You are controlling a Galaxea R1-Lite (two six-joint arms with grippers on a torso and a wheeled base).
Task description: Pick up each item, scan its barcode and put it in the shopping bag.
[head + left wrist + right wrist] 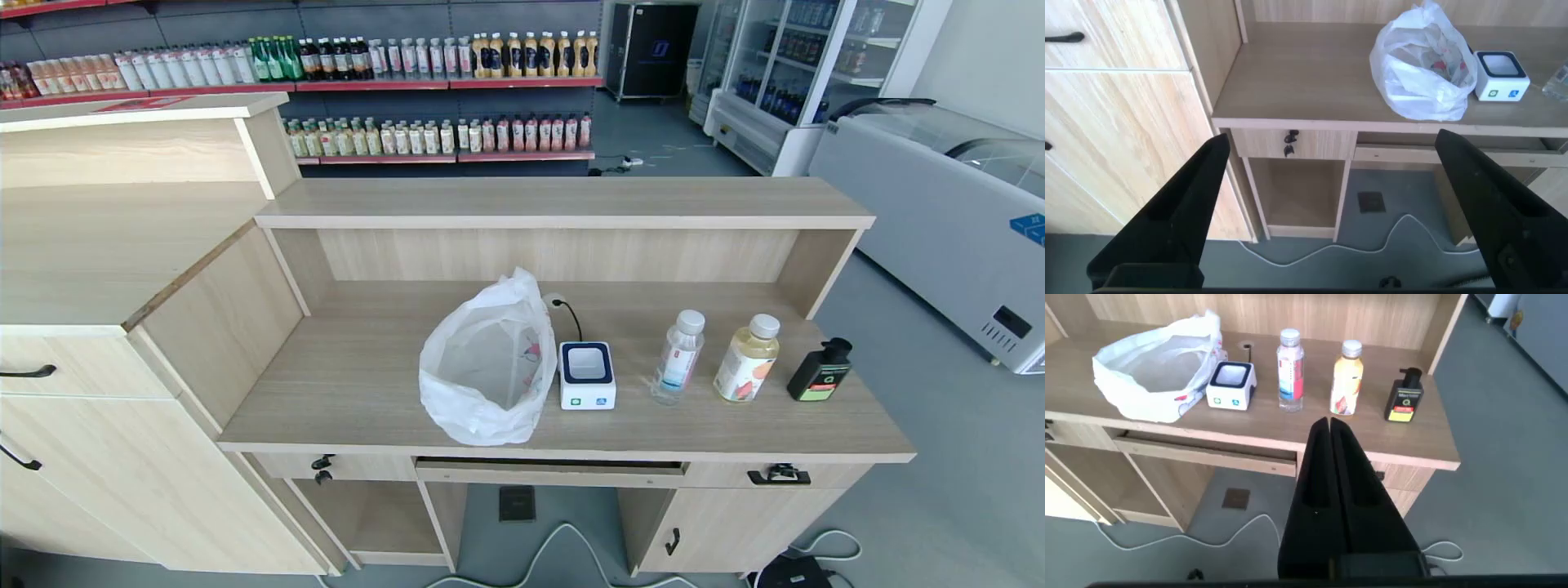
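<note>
Black-fingered, the left claw [1331, 139] hangs high in front of the wooden counter [351, 392], well left of the scanner [586, 374], spread wide and empty. A white plastic shopping bag [486, 367] stands just left of the scanner, its mouth propped open toward the front, probably so items can drop straight in after a scan. The scanner's window faces up, ready for a barcode passed over it, and a black cable leaves its back.

Right of the scanner, 3 items stand upright in a row, spaced apart, which should leave room for fingers around each:
- a clear bottle [678, 357] nearest the scanner
- a yellow drink bottle [747, 359] next
- a black pump bottle [819, 371] farthest

All 3 carry labels and the bag shows a red mark, but no print is readable. None is bagged, so the task looks unstarted.

The right claw [1324, 425], high and right of the scanner, is pressed together on nothing.
</note>
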